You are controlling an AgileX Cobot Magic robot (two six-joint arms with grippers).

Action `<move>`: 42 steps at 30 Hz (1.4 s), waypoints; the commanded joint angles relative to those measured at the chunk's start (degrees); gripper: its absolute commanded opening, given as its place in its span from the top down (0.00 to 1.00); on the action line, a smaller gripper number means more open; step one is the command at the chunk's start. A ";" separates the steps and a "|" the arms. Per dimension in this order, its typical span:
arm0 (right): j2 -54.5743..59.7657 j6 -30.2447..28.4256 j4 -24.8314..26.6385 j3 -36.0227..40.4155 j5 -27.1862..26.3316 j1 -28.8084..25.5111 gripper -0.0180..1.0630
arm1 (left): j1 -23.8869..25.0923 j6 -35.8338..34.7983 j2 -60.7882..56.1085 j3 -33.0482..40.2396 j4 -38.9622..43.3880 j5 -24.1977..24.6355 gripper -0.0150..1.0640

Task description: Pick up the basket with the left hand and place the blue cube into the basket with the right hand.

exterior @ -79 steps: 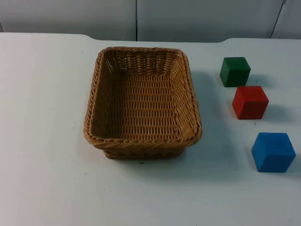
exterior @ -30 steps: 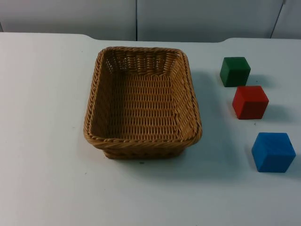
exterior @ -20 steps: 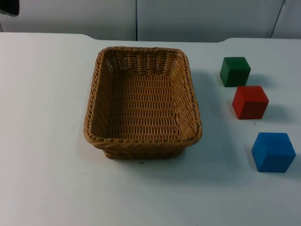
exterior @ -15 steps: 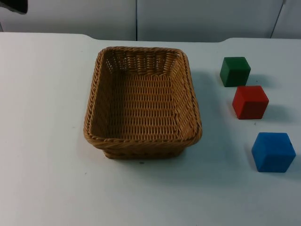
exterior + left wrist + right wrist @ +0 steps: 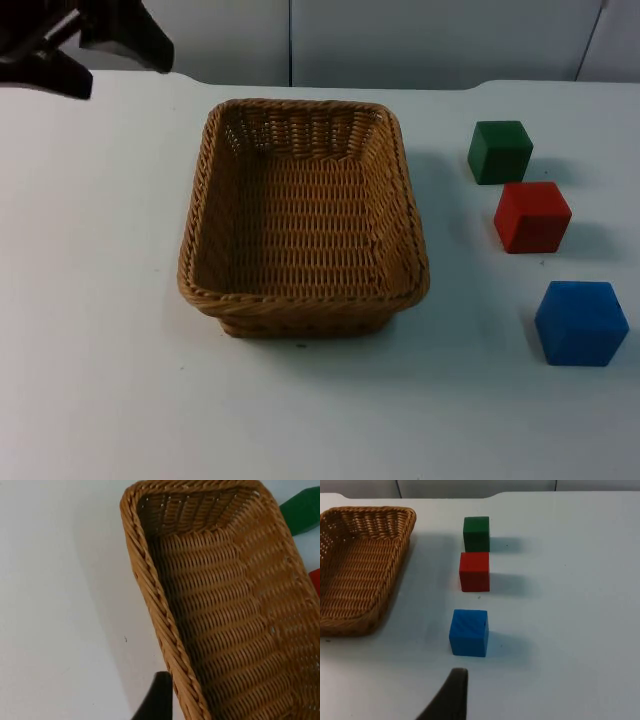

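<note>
An empty woven wicker basket (image 5: 196, 232) stands in the middle of the white table. My left gripper (image 5: 105, 60) hangs open at the back left, a little beyond the basket's far left corner and apart from it. In the left wrist view one black fingertip (image 5: 158, 700) lies just outside the basket's long rim (image 5: 156, 597). The blue cube (image 5: 581, 322) rests at the front right, well clear of the basket. In the right wrist view the blue cube (image 5: 468, 632) sits a short way ahead of my right gripper (image 5: 451, 697), untouched.
A red cube (image 5: 531, 216) and a green cube (image 5: 499, 151) stand in a row behind the blue one, right of the basket. The grey partition wall (image 5: 400, 40) closes the table's far edge. Bare table lies left of and in front of the basket.
My left gripper has come in from the upper left corner and moved right toward the basket's far left corner. Basket and cubes have not moved.
</note>
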 commanded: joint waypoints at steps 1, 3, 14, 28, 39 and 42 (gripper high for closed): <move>-0.24 0.00 -0.31 0.48 -0.67 -0.12 0.01 | -0.78 0.14 2.04 -1.27 -0.15 -0.46 0.23; -0.24 0.00 -0.31 0.48 -0.67 -0.12 0.01 | -1.09 0.14 3.61 -2.04 -0.05 -0.46 0.23; -0.24 1.56 -1.01 0.48 -0.67 -0.12 0.01 | -5.12 -0.60 16.27 -8.05 0.20 0.83 0.23; -0.24 1.54 -1.01 0.48 -0.67 -0.12 0.02 | -6.62 -3.39 24.96 -13.07 0.33 0.15 0.23; -0.24 1.54 -1.33 0.48 -0.67 -0.12 0.02 | -6.62 -3.87 27.80 -13.87 -0.30 0.57 0.39; -0.24 1.54 -1.33 0.48 -0.67 -0.12 0.02 | -6.62 -3.87 27.80 -13.87 -0.43 0.94 0.53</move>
